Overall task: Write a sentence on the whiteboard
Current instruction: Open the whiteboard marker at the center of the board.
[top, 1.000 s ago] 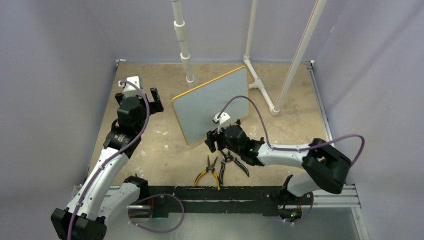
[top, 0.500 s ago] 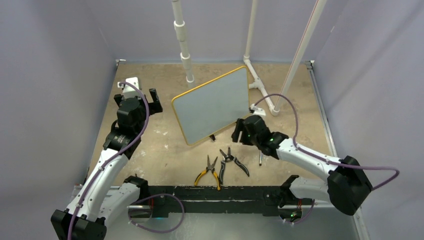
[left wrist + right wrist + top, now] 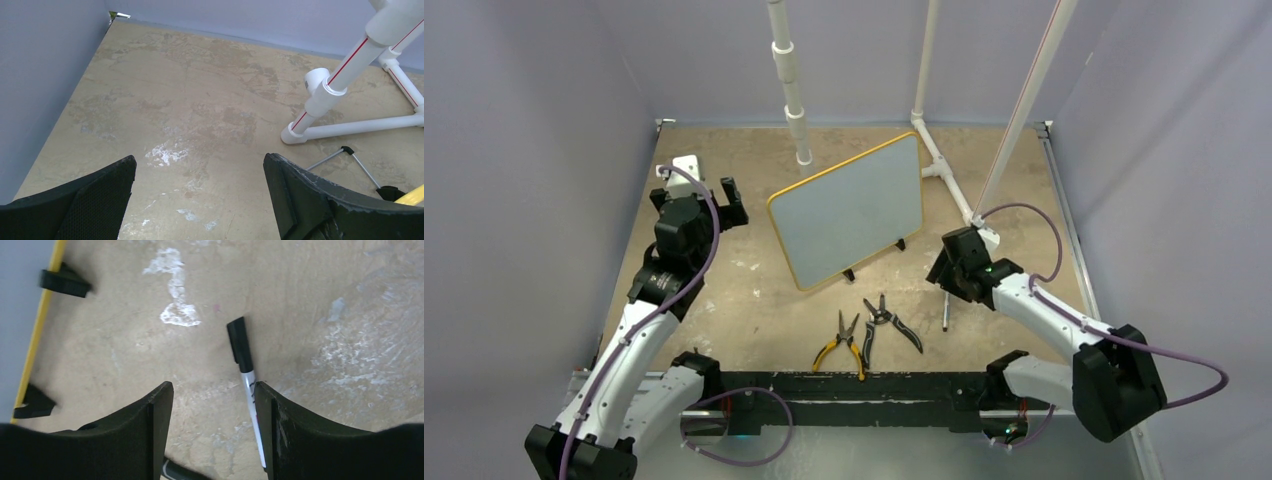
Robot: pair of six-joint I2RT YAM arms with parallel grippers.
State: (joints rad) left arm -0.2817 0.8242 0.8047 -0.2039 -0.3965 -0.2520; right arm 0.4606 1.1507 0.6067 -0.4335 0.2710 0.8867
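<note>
The whiteboard (image 3: 844,210) stands tilted on small black feet mid-table, with a yellow rim; its face looks blank and no sentence shows on it. A black-capped white marker (image 3: 945,312) lies on the table to the board's right. My right gripper (image 3: 946,275) hovers over it, open. In the right wrist view the marker (image 3: 245,370) lies flat just inside the right finger of my right gripper (image 3: 212,387), apart from the left finger; the whiteboard's rim (image 3: 37,335) is at the left. My left gripper (image 3: 696,182) is wide open and holds nothing, over bare table (image 3: 200,162).
Yellow-handled pliers (image 3: 842,340) and black-handled cutters (image 3: 892,322) lie near the front edge. White PVC pipes (image 3: 944,170) and a pipe post (image 3: 792,90) stand behind the board; one pipe foot (image 3: 325,95) is ahead of the left gripper. Walls close in on three sides.
My right arm has swung from the board's front left corner, past the cutters, to the right, over the marker, and its jaws have narrowed a little. The left arm barely moved.
</note>
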